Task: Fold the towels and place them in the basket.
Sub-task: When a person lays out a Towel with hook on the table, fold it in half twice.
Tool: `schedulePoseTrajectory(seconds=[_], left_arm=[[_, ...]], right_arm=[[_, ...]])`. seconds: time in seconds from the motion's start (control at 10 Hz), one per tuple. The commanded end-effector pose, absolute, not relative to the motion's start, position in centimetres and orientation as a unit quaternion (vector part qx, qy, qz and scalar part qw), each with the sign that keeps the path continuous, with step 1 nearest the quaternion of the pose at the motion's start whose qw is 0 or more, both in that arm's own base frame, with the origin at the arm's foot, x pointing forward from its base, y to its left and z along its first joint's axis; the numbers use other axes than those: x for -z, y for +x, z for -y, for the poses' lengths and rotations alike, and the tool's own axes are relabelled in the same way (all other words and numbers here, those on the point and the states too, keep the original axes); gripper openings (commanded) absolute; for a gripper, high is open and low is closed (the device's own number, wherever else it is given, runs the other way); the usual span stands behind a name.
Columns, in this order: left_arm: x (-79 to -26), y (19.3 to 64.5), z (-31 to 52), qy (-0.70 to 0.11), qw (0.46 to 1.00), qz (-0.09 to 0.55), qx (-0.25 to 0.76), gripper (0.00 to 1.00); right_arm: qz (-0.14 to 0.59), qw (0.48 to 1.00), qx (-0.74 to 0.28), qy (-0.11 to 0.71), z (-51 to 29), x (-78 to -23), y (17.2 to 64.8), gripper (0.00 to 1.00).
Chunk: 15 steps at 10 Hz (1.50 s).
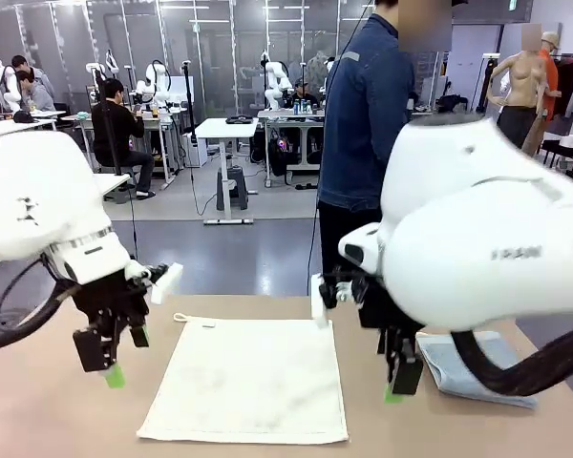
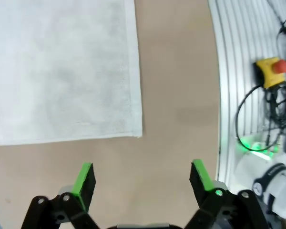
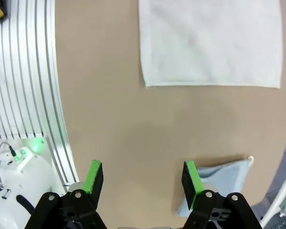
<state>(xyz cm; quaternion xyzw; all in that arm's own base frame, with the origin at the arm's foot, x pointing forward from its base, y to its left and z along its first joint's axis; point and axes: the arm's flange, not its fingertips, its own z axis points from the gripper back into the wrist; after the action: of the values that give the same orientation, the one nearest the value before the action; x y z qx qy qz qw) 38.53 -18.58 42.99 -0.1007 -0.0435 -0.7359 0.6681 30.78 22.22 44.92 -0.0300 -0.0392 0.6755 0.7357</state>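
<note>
Cream-white towel (image 1: 246, 382) spread flat in the lower middle of the front view, an open gripper on either side of it.

The towel lies square on the desk (image 1: 48, 410) between the arms, probably so each gripper can reach an edge. No fold shows in it yet. The left gripper (image 2: 145, 179) hangs with its jaws wide apart and empty over bare desk, and the towel's corner lies just ahead at upper left of its wrist view. The right gripper (image 3: 142, 176) is a little less wide, also empty, with that towel's edge across the top of its view. The blue-grey towel (image 1: 468, 367) sits apart at lower right of the front view, close beside the right gripper. It looks already doubled over, likely parked there until it goes in the basket.
</note>
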Motion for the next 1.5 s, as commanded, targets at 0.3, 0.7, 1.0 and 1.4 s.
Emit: schedulePoseTrajectory(seconds=[0.3,0.7,1.0,1.4], left_arm=[[-36.2,37.4,18.2,-0.094,0.676,0.044,0.73,1.0],[-33.0,36.3,19.8,-0.072,0.686,0.069,0.721,1.0],[-31.5,36.4,20.8,-0.049,0.699,0.066,0.711,1.0],[-30.3,36.8,21.3,-0.048,0.71,0.058,0.7,1.0]], right_arm=[[0.021,0.734,-0.678,-0.031,-25.2,-38.7,31.2,0.83],[0.034,0.711,-0.702,-0.02,-25.6,-34.6,33.7,0.83],[0.033,0.698,-0.715,-0.027,-25.7,-32.2,35.0,0.83],[0.049,0.695,-0.717,-0.016,-26.0,-31.1,35.5,0.83]])
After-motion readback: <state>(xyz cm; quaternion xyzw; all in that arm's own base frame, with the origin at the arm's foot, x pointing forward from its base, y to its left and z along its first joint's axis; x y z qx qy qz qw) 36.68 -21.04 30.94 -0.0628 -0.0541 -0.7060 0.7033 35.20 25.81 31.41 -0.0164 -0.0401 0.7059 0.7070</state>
